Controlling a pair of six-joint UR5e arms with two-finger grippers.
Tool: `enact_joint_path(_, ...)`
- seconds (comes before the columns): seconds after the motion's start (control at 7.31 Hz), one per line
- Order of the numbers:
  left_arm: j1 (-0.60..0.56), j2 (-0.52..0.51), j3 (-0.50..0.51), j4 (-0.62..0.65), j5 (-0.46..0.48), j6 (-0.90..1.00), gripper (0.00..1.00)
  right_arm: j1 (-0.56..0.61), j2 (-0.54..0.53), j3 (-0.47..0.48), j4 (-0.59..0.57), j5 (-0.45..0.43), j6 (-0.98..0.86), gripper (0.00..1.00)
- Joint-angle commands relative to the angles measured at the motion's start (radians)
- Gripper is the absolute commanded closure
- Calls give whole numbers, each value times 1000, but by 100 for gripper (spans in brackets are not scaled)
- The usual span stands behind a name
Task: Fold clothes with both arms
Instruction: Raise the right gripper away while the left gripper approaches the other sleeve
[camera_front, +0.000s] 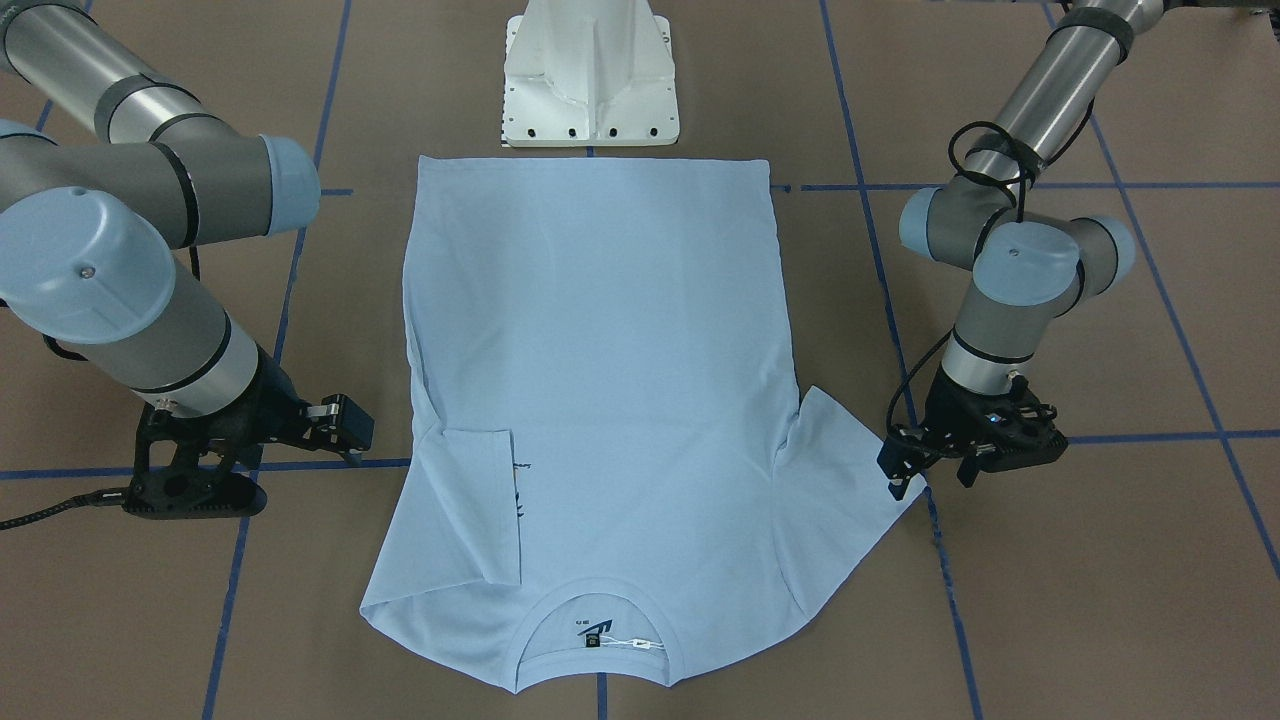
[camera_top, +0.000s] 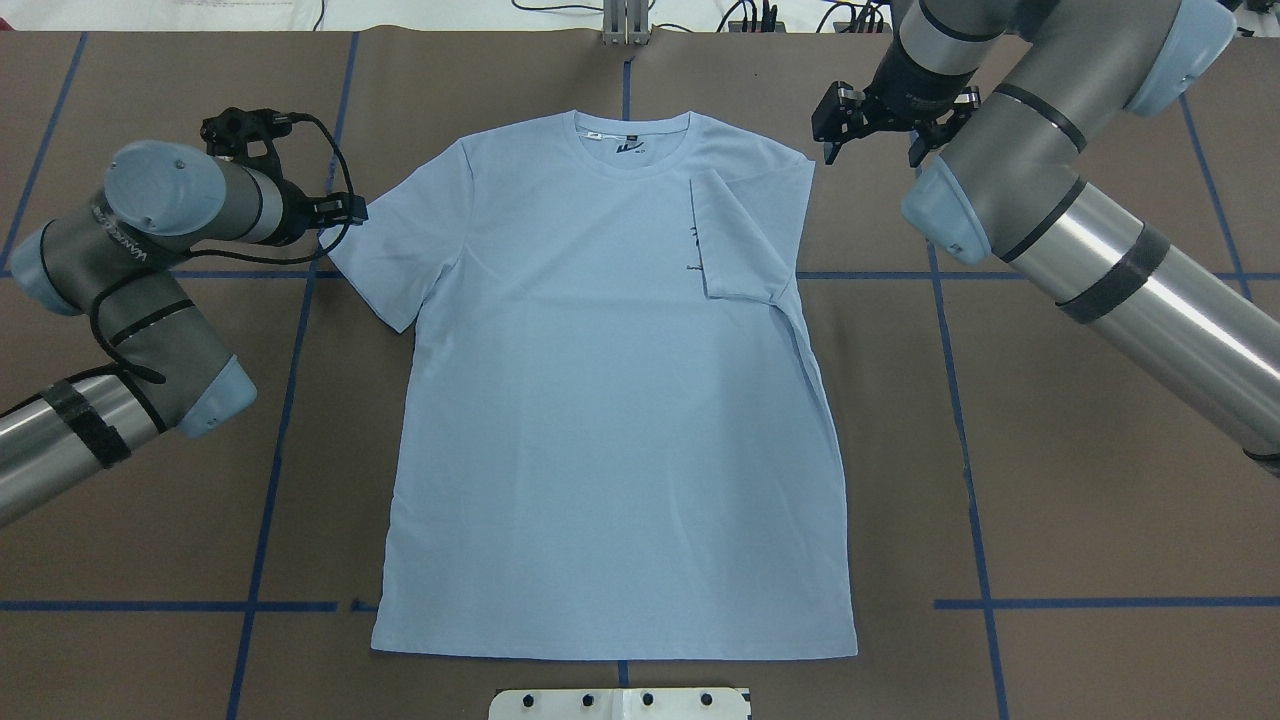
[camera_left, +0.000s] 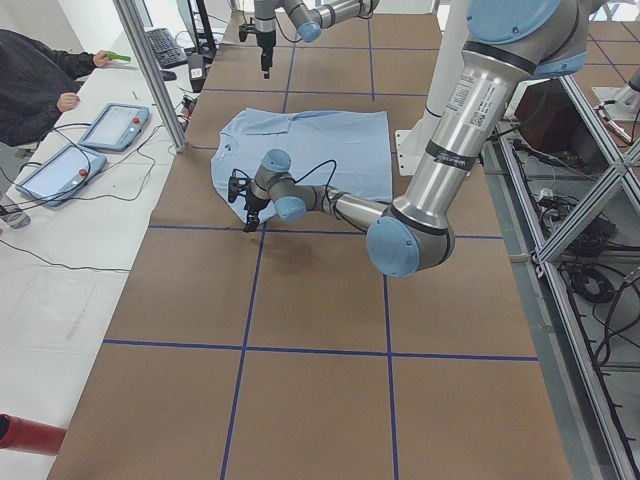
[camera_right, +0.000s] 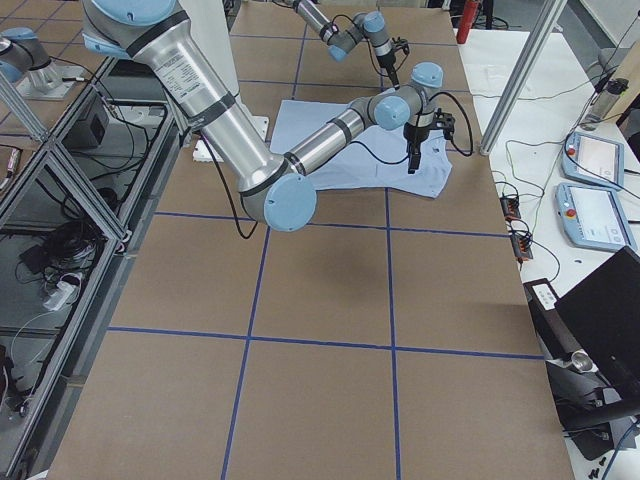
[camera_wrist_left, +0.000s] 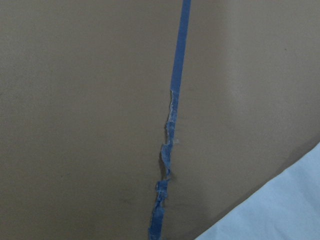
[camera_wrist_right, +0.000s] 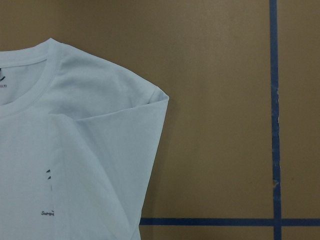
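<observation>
The pale blue T-shirt (camera_top: 610, 400) lies flat, front up, with its collar (camera_top: 632, 140) on the far side from the robot. Its sleeve on my right (camera_top: 750, 235) is folded in over the chest and hides part of the print. The other sleeve (camera_top: 390, 255) lies spread out. My left gripper (camera_front: 930, 478) is open, low at that sleeve's outer tip; I cannot tell whether it touches. My right gripper (camera_top: 870, 140) is open and empty, above the table beside the folded shoulder (camera_wrist_right: 150, 105). The left wrist view shows mostly bare table and blue tape, with a shirt corner (camera_wrist_left: 280, 215).
The white pedestal base (camera_front: 590, 75) stands at the shirt's hem edge. Blue tape lines (camera_top: 960, 400) cross the brown table cover. A person (camera_left: 40, 80), tablets (camera_left: 110, 125) and a metal post (camera_left: 150, 70) are off the collar side of the table.
</observation>
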Motion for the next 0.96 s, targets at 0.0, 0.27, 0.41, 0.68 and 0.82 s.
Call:
enact_joint_path(0.0, 3, 0, 1, 0, 1, 4, 18, 0, 1, 0, 0, 0, 1, 0)
enact_joint_path(0.27, 6, 0, 2, 4, 1, 6, 28, 0, 1, -3, 2, -2, 1, 0)
enact_joint_path(0.41, 6, 2, 4, 3, 1, 6, 29, 0, 1, -3, 2, -2, 1, 0)
enact_joint_path(0.68, 14, 2, 16, 3, 3, 7, 30, 0, 1, -3, 2, -2, 1, 0)
enact_joint_path(0.82, 14, 0, 16, 4, 1, 6, 34, 0, 1, -3, 2, -2, 1, 0)
